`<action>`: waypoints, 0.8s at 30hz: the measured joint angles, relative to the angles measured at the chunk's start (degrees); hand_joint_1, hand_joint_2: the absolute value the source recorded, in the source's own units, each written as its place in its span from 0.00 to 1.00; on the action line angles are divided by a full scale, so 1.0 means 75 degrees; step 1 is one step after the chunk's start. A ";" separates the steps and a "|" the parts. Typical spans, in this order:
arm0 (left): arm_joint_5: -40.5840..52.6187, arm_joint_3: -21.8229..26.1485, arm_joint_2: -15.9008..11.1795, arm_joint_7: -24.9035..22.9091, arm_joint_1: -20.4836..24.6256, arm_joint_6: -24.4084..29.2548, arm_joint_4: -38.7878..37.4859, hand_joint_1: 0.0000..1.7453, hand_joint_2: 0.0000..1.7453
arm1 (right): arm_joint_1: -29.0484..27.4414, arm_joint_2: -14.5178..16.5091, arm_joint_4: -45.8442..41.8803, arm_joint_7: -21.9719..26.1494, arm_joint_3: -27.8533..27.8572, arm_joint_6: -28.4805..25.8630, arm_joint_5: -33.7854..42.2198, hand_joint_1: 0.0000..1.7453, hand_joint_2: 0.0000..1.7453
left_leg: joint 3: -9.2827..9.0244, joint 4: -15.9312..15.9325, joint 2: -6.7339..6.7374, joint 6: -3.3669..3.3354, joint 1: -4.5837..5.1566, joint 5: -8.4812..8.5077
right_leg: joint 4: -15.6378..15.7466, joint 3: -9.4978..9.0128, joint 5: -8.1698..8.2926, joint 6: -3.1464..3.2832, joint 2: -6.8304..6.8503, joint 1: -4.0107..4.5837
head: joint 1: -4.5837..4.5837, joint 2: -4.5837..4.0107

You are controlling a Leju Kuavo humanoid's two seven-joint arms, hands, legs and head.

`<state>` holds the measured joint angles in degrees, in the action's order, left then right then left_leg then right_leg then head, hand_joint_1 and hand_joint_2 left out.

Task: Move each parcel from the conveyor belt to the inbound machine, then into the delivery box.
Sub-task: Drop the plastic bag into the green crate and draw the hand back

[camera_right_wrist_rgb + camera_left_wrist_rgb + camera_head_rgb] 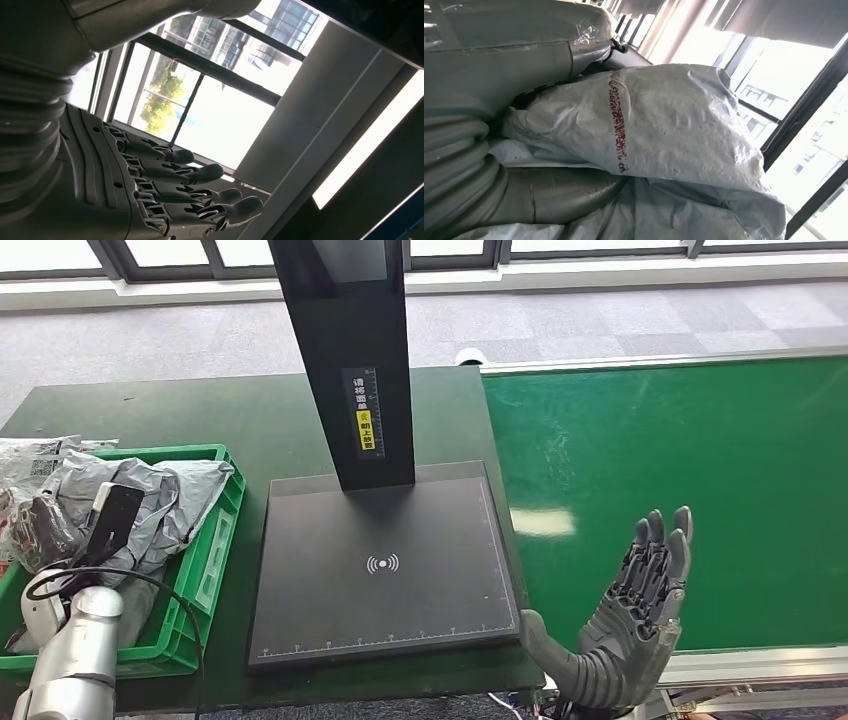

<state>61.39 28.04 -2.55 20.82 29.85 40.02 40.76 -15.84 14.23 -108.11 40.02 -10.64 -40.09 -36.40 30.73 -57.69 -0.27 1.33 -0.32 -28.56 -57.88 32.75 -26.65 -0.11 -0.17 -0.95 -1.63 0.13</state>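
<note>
**Left hand in the delivery box, right hand waiting at a bare belt**

Grey carpet tiles and a run of windows lay beyond the dark green table [150,410] when I checked the views. On it stood the inbound machine [385,565], a flat black scan plate under a black post, with nothing resting on the plate. The green conveyor belt [680,470] ran past its right side and carried no parcel within the head view.

Right hand [630,625]: raised at the near edge of the belt, fingers [200,175] straight and spread, holding nothing. The scan plate lay just beside its thumb; the belt surface lay ahead of and beyond its fingertips.

Left hand: hidden in the head view behind its silver arm [70,650], which reached down into the green delivery box [215,540]. Its wrist view showed a grey parcel [664,130] with a red printed stripe pressed close against the hand's ribbed cover. I could not tell whether the fingers had hold of it or had let go.

The parcel lay in the box among other grey bags, immediately in front of the left hand and well apart from the right. I could not make out its long axis, as the bag was crumpled.

I judged that the next pickup would fall to the right hand, it being the nearer to the belt, and that it depended on a parcel arriving from beyond the fingertips.
</note>
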 joint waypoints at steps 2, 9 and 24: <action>0.0002 0.0060 -0.0028 -0.0051 0.0140 0.0000 -0.0352 0.03 0.50 | 0.0065 -0.0015 0.0076 0.0000 0.0000 0.0001 0.0032 0.00 1.00 | -0.0016 0.0003 0.0003 0.0004 0.0001 0.0002 | 0.0000 -0.0013 0.0000 0.0002 -0.0003 0.0001 | -0.0001 0.0000; -0.0350 0.0569 0.0236 0.0756 0.0155 0.0003 -0.0344 0.00 0.00 | 0.0279 -0.0052 0.0321 -0.0001 0.0000 0.0001 0.0099 0.00 1.00 | -0.0056 0.0020 0.0028 0.0009 0.0001 0.0005 | -0.0002 -0.0031 0.0005 0.0009 -0.0027 -0.0003 | -0.0001 0.0000; -0.3100 0.0884 0.0784 0.1964 -0.0275 -0.0314 0.0490 0.00 0.00 | 0.0399 -0.0093 0.0472 0.0000 0.0000 0.0001 0.0096 0.00 1.00 | -0.0067 0.0034 0.0033 0.0010 0.0017 -0.0015 | -0.0001 -0.0032 -0.0012 0.0008 -0.0030 -0.0018 | -0.0001 0.0000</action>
<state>38.14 34.67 3.33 35.55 27.78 37.67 44.43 -12.85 13.53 -104.57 40.02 -10.64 -40.09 -35.68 30.22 -57.43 -0.02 1.41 -0.19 -28.68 -57.89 32.51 -26.74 -0.05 -0.39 -1.08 -1.64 0.13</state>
